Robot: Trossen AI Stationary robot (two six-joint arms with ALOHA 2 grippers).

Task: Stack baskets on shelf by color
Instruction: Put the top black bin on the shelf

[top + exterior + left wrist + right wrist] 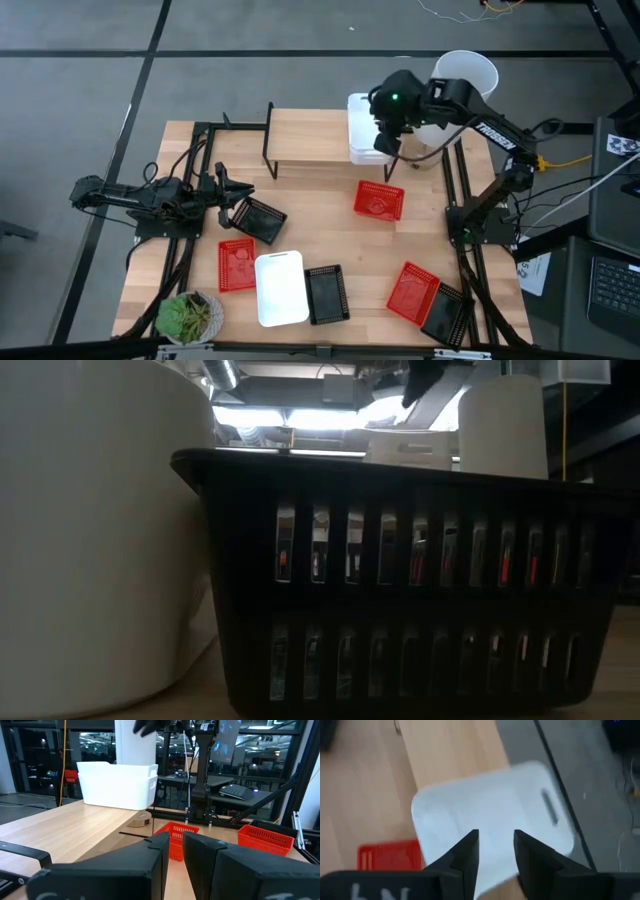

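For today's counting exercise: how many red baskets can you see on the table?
3. One lies below the shelf, one beside the white basket, one near the right front corner. Others may be hidden.

We see the shelf [310,140] at the surface's [320,240] twelve o'clock edge, with a stack of baskets on its three o'clock end. The right gripper [388,148] hangs over that stack. Another basket [379,200] lies just toward six o'clock from it. The left gripper [236,201] sits at nine o'clock beside a tilted basket [259,220]. At the seven o'clock corner stands a plant [188,316], and further baskets line the six o'clock edge.
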